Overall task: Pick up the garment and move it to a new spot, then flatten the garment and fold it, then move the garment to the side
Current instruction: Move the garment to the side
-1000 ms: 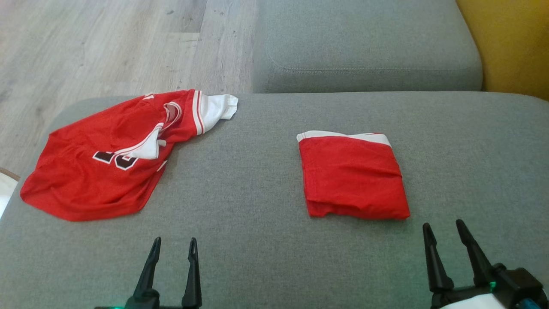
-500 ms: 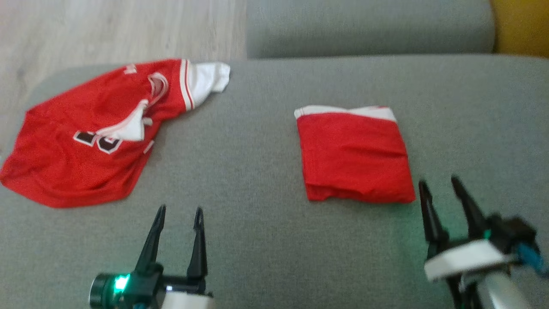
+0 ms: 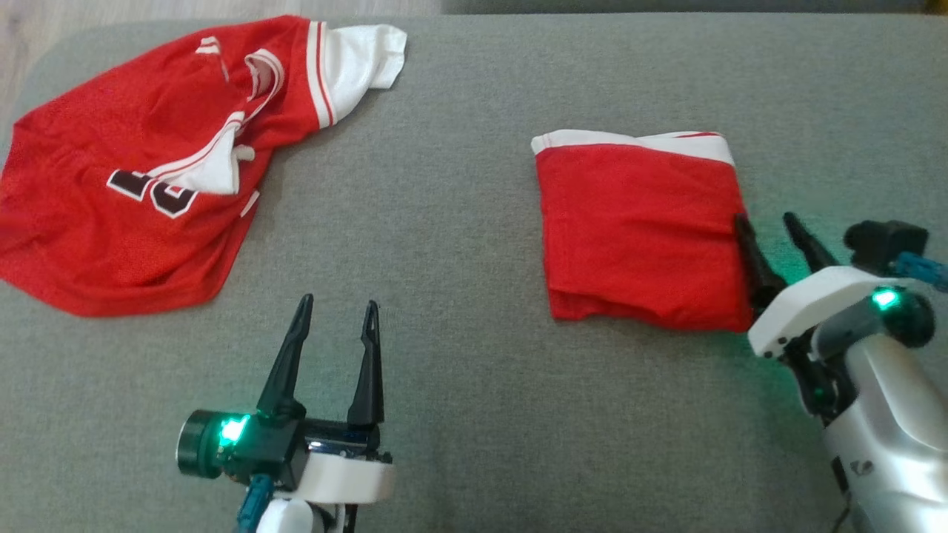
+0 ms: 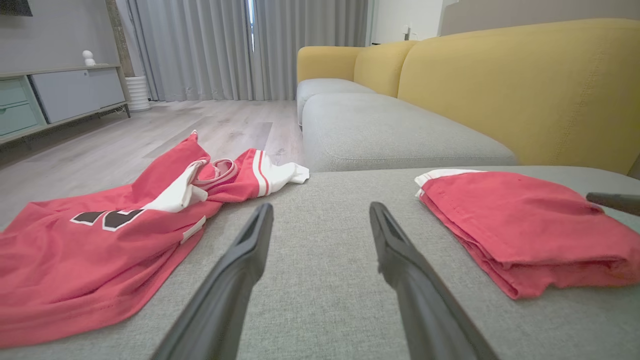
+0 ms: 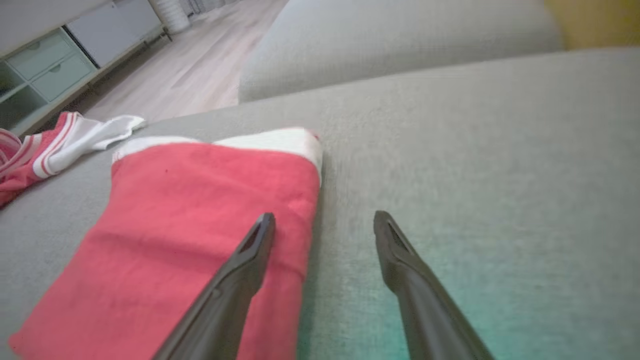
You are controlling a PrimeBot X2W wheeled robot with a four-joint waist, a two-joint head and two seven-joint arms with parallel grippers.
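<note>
Lead: Both arms have come forward since a second ago, and the head has tipped down, so the whole picture has slid. The right gripper was short of the five o'clock corner of the folded garment; now it is at the three o'clock edge.

Second: Fingers?

Lead: Spread wide on both arms, nothing between them. The left gripper hangs over the bare grey cushion, between seven and eight o'clock in the head view.

Second: And the cloth?

Lead: The folded garment, red with a white band at twelve o'clock, lies right of centre on the cushion. A crumpled jersey is at ten o'clock from the left gripper, well apart from the folded one.

Second: How will it handle?

Lead: Thin, limp and light, I judge. Pinch only the top layer and the stack will likely peel open. Better to take the full thickness at an edge. The jersey should be taken at the hem or shoulders so it hangs flat.

Second: Do the views differ?

Lead: The right wrist view shows one finger over the red edge and the other over bare cushion, which the head view leaves vague. Whether it touches, I cannot tell. The left wrist view shows the stacked layers along the near edge and a yellow sofa back beyond.
</note>
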